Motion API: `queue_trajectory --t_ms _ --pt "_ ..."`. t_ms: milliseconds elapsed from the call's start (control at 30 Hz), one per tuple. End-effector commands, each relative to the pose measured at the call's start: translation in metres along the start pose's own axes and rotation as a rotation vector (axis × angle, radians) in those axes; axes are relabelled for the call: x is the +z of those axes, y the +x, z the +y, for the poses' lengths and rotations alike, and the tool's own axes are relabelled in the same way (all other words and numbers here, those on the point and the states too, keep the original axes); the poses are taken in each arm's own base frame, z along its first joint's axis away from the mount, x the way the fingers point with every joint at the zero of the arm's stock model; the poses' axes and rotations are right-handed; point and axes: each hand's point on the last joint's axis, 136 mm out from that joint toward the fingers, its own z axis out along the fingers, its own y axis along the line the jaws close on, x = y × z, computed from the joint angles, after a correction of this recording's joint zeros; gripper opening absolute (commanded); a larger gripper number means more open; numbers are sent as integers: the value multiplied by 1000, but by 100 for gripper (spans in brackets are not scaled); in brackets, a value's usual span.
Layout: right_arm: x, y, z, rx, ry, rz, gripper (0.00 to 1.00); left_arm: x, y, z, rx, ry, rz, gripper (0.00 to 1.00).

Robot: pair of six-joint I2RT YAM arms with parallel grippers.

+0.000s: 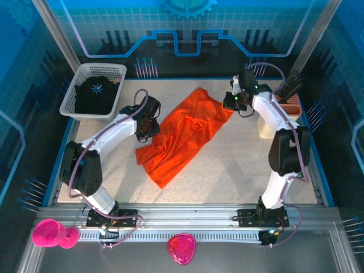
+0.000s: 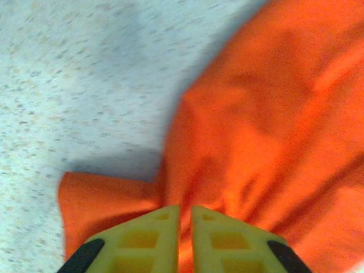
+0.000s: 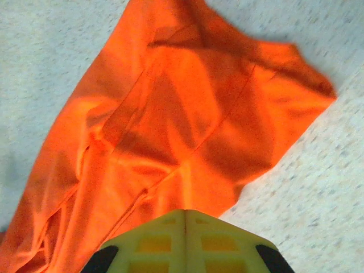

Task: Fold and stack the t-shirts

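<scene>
The orange t-shirt (image 1: 185, 133) lies loosely spread and wrinkled, running diagonally across the middle of the table. My left gripper (image 1: 149, 129) is at its left edge. In the left wrist view the jaws (image 2: 185, 207) stand almost together, with orange cloth (image 2: 267, 114) below showing through the thin gap. My right gripper (image 1: 232, 104) is at the shirt's far right corner. Its jaws (image 3: 185, 211) are pressed together, and the orange cloth (image 3: 182, 114) lies below their tip. The black t-shirt (image 1: 96, 94), with a pale starburst print, lies bunched in the basket.
The white mesh basket (image 1: 102, 65) stands at the back left corner. A cream container (image 1: 268, 128) and a brown rack (image 1: 290, 107) stand at the back right, close to the right arm. Two pink objects (image 1: 54, 234) (image 1: 182, 248) lie on the front ledge.
</scene>
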Motion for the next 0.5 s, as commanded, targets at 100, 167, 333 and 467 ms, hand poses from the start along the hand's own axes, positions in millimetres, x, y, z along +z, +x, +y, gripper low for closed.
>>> queue_trajectory --t_ms 100,167,333,467 --pt "33 22 19 140 -91 7 0 58 27 24 2 -77 128 9" --pt "44 23 18 147 -69 31 0 68 34 28 -6 -87 144 8" --pt "85 22 0 186 21 73 0 82 53 42 -29 -130 185 8" --pt "120 22 -17 223 91 136 0 78 73 53 -69 -140 216 7"
